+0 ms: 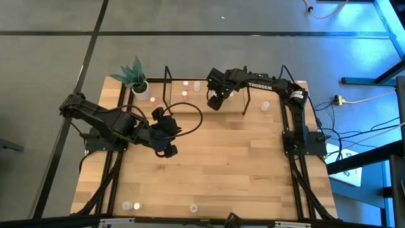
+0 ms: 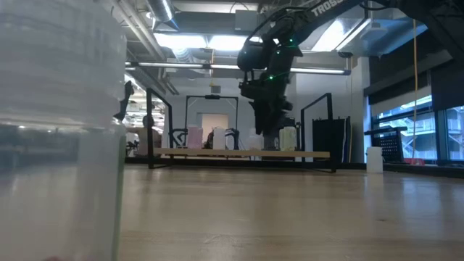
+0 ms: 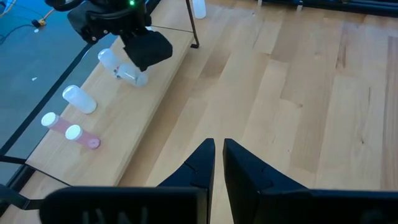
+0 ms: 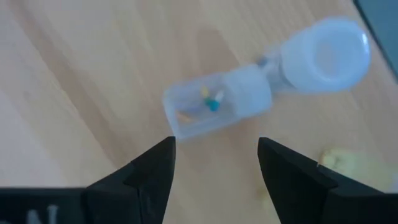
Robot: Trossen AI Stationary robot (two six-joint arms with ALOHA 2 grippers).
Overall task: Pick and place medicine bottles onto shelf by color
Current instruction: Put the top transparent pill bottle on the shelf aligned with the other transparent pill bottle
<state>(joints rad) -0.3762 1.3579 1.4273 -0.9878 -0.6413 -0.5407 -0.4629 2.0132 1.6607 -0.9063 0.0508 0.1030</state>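
My right gripper is open and points down over the light-wood shelf at the table's far side. A clear medicine bottle with a white cap lies on its side on the shelf board just beyond the fingertips, which stand short of it on either side. The left wrist view also shows this bottle under the right gripper. Two white-capped pink bottles and a white one stand farther along the shelf. My left gripper is shut and empty above the table's middle left.
A white pot with a green plant stands at the shelf's left end. A loose bottle is near the shelf's right end, and three more stand by the near edge. One fills the low view's left. Black shelf posts rise beside my right gripper.
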